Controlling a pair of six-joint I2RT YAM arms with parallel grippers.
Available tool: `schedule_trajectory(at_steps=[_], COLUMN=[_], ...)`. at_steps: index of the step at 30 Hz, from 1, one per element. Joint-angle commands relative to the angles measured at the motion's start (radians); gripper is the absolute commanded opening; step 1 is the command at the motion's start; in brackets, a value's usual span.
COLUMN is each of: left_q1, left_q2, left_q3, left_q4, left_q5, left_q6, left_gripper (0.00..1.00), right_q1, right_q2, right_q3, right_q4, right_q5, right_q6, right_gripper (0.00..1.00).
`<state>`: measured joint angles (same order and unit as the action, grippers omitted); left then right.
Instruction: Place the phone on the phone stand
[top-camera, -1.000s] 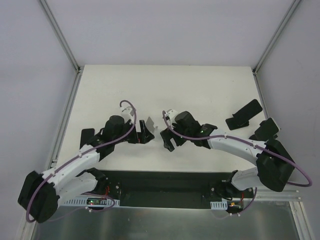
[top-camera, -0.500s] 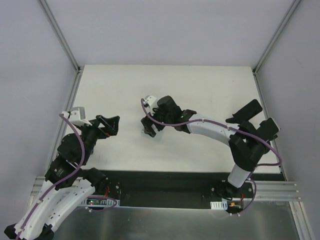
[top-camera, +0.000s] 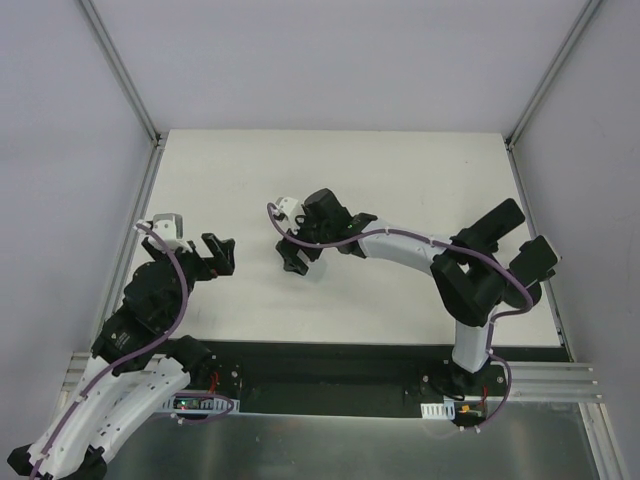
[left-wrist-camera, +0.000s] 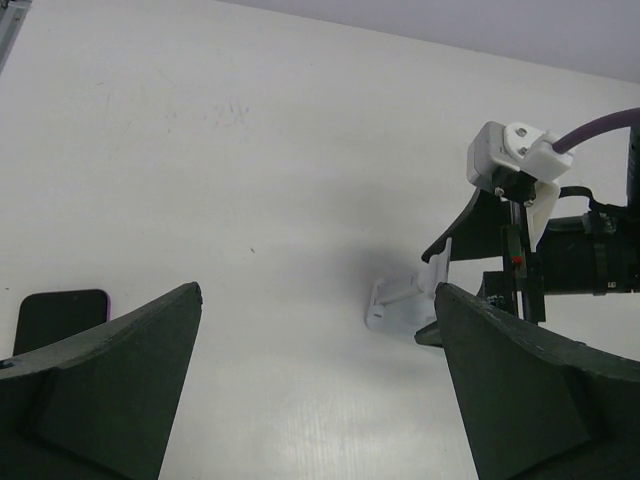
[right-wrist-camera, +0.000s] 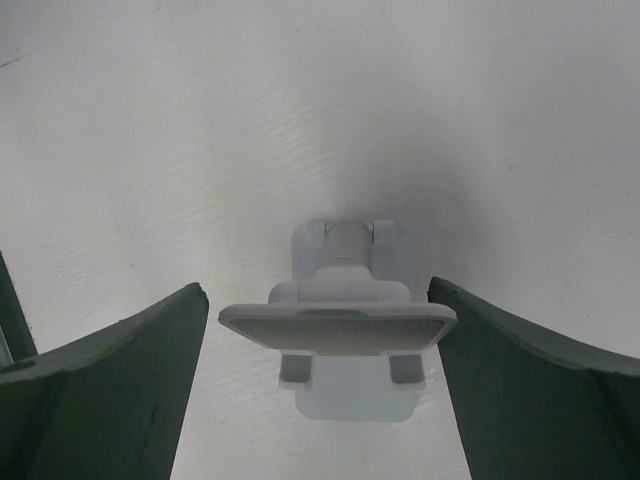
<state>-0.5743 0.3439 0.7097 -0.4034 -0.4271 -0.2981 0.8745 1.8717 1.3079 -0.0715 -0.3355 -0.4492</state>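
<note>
A black object, a tilted plate on a short foot, stands at the right of the table, away from both grippers. A flat black phone (left-wrist-camera: 58, 316) lies at the left, beside my left finger; in the top view the left arm hides it. My right gripper (top-camera: 293, 262) is open at the table's middle. Its fingers stand on either side of the phone stand, a small white holder (right-wrist-camera: 338, 325), without gripping it. My left gripper (top-camera: 222, 252) is open and empty, left of the white holder (left-wrist-camera: 400, 305).
A second flat black object (top-camera: 535, 258) lies at the right edge, partly behind the right arm. The white table (top-camera: 400, 170) is bordered by metal rails (top-camera: 135, 240) at the left and right. A black base plate (top-camera: 320, 365) runs along the near edge.
My left arm has pulled back to the left, away from the white holder. My right gripper has moved left and now straddles the holder.
</note>
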Motion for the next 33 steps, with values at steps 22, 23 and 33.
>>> schedule_trajectory(at_steps=[22, 23, 33], left_q1=[0.051, 0.056, 0.125], left_q2=[0.083, 0.084, 0.101], left_q3=[-0.027, -0.027, -0.038], left_q4=[0.049, 0.048, 0.069], left_q5=[0.119, 0.125, 0.231], left_q6=[0.03, 0.028, 0.016], left_gripper=[0.99, 0.99, 0.99], right_q1=[-0.414, -0.443, -0.666], right_q2=[-0.029, -0.014, 0.188], right_q3=[0.375, 0.382, 0.579], right_q4=[-0.689, -0.701, -0.752], right_q5=[1.374, 1.363, 1.319], right_q6=[1.173, 1.229, 1.319], right_gripper=[0.01, 0.01, 0.01])
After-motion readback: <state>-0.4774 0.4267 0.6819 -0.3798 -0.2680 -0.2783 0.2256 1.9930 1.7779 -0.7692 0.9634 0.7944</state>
